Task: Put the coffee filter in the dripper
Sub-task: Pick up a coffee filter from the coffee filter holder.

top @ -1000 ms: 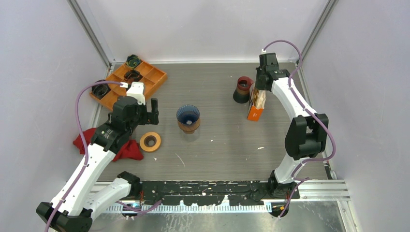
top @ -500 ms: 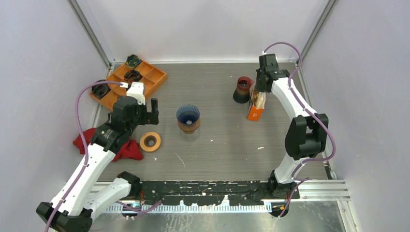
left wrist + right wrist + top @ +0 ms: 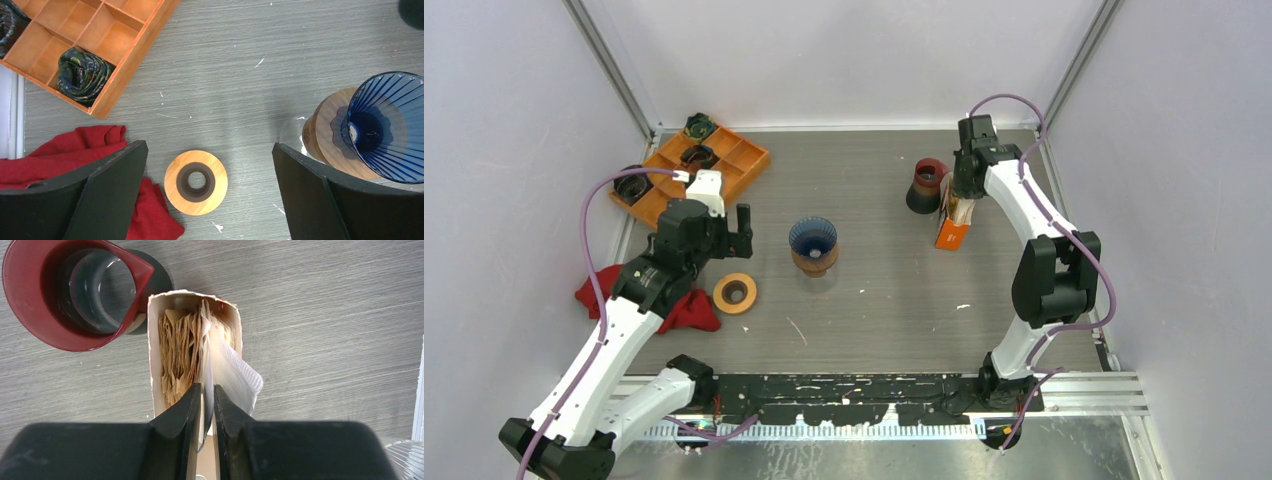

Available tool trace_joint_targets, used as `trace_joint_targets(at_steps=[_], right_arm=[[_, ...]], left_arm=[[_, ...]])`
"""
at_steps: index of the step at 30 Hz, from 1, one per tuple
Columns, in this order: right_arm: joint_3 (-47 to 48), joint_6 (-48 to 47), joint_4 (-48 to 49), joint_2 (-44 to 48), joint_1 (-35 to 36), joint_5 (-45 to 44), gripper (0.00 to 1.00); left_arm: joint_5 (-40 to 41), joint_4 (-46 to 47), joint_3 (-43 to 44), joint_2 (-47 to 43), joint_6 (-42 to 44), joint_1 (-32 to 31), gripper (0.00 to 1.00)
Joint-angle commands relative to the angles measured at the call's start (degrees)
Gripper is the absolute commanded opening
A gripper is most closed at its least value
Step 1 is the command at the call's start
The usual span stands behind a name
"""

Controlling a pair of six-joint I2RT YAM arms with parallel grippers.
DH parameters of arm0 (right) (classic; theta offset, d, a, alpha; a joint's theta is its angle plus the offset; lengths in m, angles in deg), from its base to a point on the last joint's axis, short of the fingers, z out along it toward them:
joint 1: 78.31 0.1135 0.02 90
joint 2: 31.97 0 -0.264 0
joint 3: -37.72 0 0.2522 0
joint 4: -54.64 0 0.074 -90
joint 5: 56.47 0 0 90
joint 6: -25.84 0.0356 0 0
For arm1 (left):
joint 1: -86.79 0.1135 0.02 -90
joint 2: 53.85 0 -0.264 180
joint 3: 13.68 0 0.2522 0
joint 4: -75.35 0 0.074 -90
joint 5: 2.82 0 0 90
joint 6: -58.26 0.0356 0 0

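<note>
desk (image 3: 884,300) carries orange box (image 3: 952,232) far right and blue dripper (image 3: 812,240) in the middle, well apart. right fingers (image 3: 185,410) pinch one paper filter (image 3: 235,375) sticking out of the box. probably light, floppy, tears easily, so grip near the top edge. left fingers (image 3: 107,180) spread, empty.

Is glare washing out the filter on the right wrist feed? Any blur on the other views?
Right wrist: sharp; the white coffee filter pinched in the right gripper is bright, partly washed out, crimped edge readable. Left wrist: crisp, even light, dripper cut by the frame edge. Top external: no blur, filter box small.
</note>
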Motion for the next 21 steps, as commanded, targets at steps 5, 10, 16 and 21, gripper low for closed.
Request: trace_joint_targets(at_steps=[5, 10, 16, 21], right_arm=[[2.27, 0.44, -0.30, 2.78, -0.49, 1.99, 0.16], [3.27, 0.17, -0.34, 3.63, -0.42, 2.46, 0.12], [4.45, 0.10, -0.43, 4.94, -0.41, 2.87, 0.09], [5.61, -0.19, -0.73, 4.84, -0.43, 3.06, 0.08]], left_arm=[[-0.72, 3.31, 0.08, -0.83, 0.37, 0.36, 0.99], [-0.68, 3.35, 0.11, -0.86, 0.33, 0.32, 0.99], [-0.68, 3.36, 0.09, -0.81, 0.32, 0.39, 0.99], [-0.68, 3.28, 0.08, -0.81, 0.33, 0.37, 0.99]])
